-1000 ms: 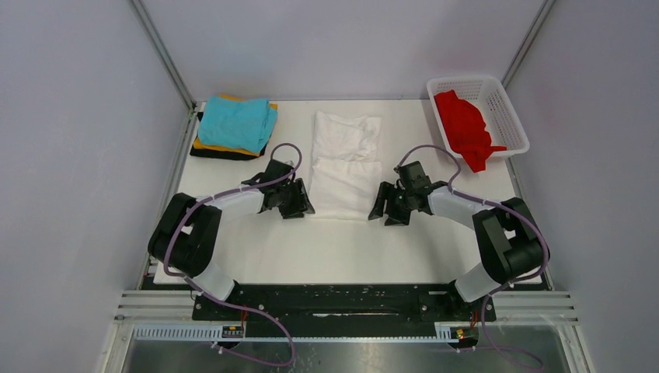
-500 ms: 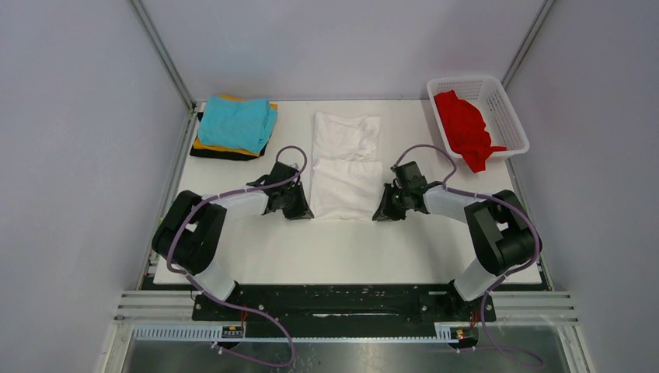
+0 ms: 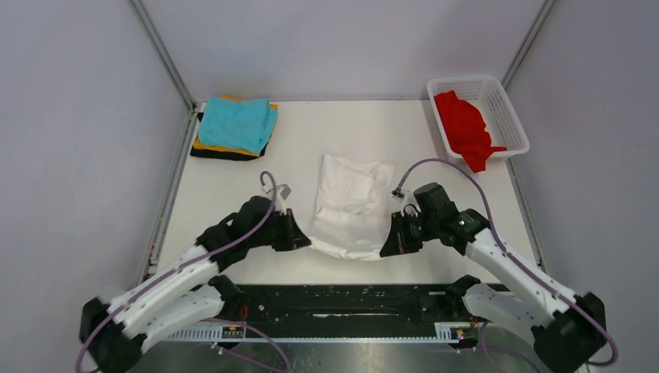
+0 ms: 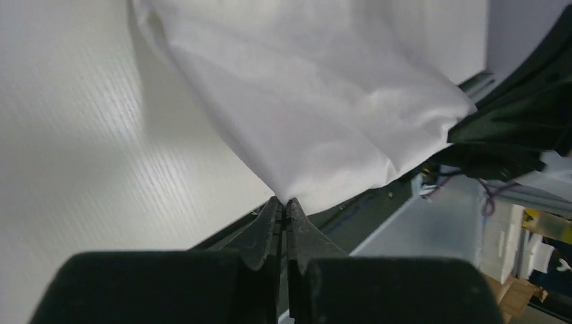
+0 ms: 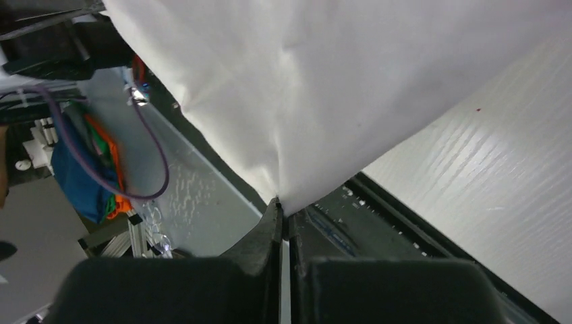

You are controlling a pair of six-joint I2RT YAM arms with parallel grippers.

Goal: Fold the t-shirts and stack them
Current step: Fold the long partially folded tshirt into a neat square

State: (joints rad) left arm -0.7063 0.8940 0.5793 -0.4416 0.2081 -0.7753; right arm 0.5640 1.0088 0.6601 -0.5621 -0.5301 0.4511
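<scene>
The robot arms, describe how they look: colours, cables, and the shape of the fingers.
Both the left arm and the right arm have white links with black joints. A purple cable loops along each. The left gripper and right gripper are black, with fingers tapering to thin tips.

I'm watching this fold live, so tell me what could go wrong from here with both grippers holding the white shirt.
1. The left gripper and right gripper each pinch only a thin corner of the white shirt. One corner could slip out and leave the fold lopsided.
2. The shirt sags between them near the front of the table, close to the black rail. It may snag there or drape off.
</scene>
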